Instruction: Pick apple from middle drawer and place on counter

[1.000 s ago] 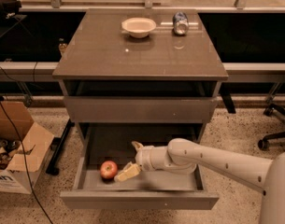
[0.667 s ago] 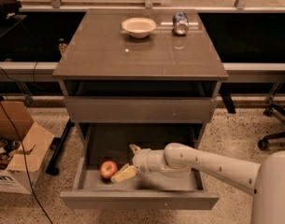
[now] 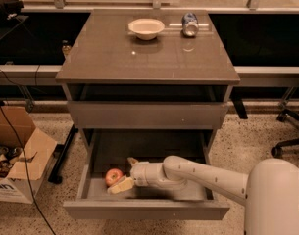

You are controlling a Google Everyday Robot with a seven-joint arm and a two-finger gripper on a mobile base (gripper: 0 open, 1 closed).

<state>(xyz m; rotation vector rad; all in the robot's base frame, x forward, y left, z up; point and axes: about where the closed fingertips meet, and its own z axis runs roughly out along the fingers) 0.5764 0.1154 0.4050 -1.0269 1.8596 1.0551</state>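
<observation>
The small red apple (image 3: 113,176) lies on the floor of the open middle drawer (image 3: 154,148), near its front left. My gripper (image 3: 122,174) is down inside the drawer, reaching in from the right. It is open, with one tan finger (image 3: 121,185) just in front of the apple and the other finger (image 3: 133,160) behind and to the right. The apple sits at the mouth of the fingers, touching or nearly touching the front one. The counter (image 3: 149,58) is the glossy top of the cabinet above.
A white bowl (image 3: 146,28) and a can on its side (image 3: 190,23) sit at the back of the counter. A shut grey drawer front (image 3: 146,114) is above the open drawer. A cardboard box (image 3: 16,155) stands on the floor at left, a chair base (image 3: 290,142) at right.
My gripper has slid left and a little forward in the drawer, closing in on the apple. The apple has not moved.
</observation>
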